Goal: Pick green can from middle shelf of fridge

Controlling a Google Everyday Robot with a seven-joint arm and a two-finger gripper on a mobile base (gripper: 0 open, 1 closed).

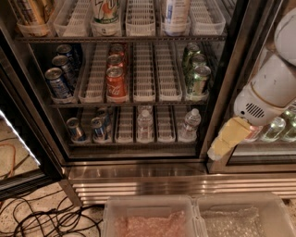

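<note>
Three green cans stand in a row in the right lane of the middle shelf (157, 103); the front green can (200, 79) is at the shelf's edge. Red cola cans (115, 81) fill a lane left of centre and blue cans (57, 83) the far-left lane. The fridge (138, 172) has its left door swung open. My gripper (217, 150), pale yellow on a white arm (270, 90), hangs outside the cabinet in front of the dark door post. It is below and to the right of the green cans, level with the bottom shelf, and holds nothing I can see.
The bottom shelf holds water bottles (144, 123) and small cans (74, 129). A 7UP bottle (106, 10) stands on the upper shelf. Cans (276, 128) sit behind the closed right door. Two clear plastic bins (149, 216) lie in front, and cables (44, 218) run over the floor at left.
</note>
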